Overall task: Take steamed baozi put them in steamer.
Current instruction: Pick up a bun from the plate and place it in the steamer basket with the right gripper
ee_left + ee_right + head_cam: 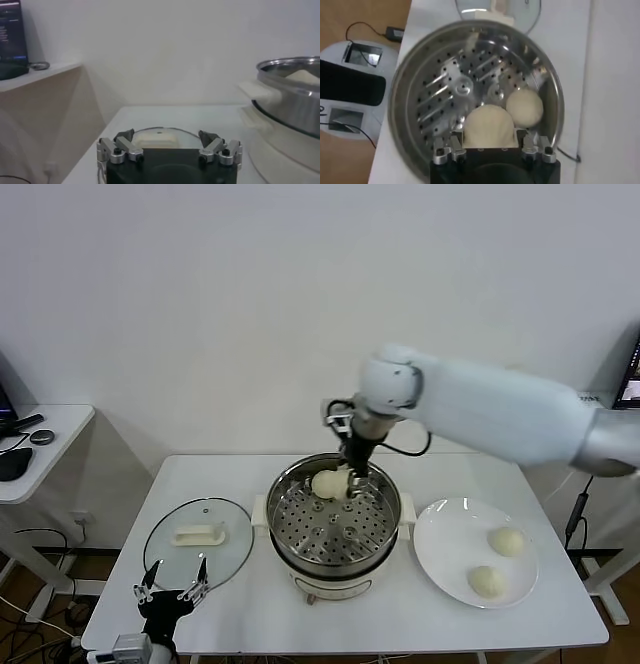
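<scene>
Now | right gripper (490, 146) fingers clamp baozi (489, 127) over steamer (410, 75) | left gripper (172, 582) fingers spread | writing unreadable

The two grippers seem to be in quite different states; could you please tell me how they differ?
The right gripper is shut on a baozi over the steamer, beside a baozi already lying on its tray; the left gripper holds nothing. The left gripper's jaws stand wide open; the right's are closed. The left gripper sits low at the table's near edge by the glass lid. Both have black-tipped fingers.
</scene>
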`<state>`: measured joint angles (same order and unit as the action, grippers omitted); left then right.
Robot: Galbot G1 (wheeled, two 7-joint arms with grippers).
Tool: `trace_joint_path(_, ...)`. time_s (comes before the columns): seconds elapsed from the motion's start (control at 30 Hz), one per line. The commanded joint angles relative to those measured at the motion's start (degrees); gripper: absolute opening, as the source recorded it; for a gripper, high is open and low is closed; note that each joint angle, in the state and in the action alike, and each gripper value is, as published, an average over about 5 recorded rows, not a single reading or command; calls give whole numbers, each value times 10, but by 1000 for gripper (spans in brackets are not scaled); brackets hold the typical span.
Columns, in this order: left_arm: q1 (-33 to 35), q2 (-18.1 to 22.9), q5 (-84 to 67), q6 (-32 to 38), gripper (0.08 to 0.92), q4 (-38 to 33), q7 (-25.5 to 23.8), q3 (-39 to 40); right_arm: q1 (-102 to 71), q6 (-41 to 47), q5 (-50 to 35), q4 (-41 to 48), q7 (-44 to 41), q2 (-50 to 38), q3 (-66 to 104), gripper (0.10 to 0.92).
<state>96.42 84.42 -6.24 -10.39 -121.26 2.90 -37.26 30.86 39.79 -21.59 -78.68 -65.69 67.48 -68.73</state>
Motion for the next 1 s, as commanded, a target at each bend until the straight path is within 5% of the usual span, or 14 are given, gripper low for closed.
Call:
trace_joint_path(0.03, -3, 4, 0, -1, 823, -4, 0, 3, -49, 18, 1, 66, 36, 108, -16, 607)
trace_joint_path(0.67, -13, 3, -10, -2, 823, 8, 0, 3, -88, 18, 31, 94, 44, 144, -12, 619)
trace_joint_path(1.0, -11, 5, -10, -3, 823, 7, 0, 1, -30, 11, 49, 1, 14, 45, 29, 815)
